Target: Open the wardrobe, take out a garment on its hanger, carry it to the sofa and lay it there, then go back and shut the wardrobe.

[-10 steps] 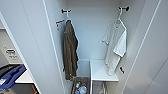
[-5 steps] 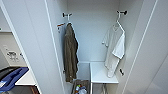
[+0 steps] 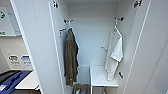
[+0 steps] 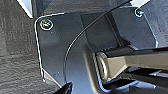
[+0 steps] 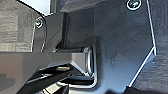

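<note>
Wardrobe (image 3: 92, 45) open, doors swung wide; shirt (image 3: 113, 53) on hanger (image 3: 116, 28) on its hook, untaken, beside coat (image 3: 71, 58); jaw state and shirt's place relative to jaws: cannot tell.

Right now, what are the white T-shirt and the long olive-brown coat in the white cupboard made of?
The white T-shirt looks like thin, soft cloth: it droops in loose folds. The long olive-brown coat seems a thicker, dull fabric, hanging straight and heavy. The exact fibres cannot be told.
</note>
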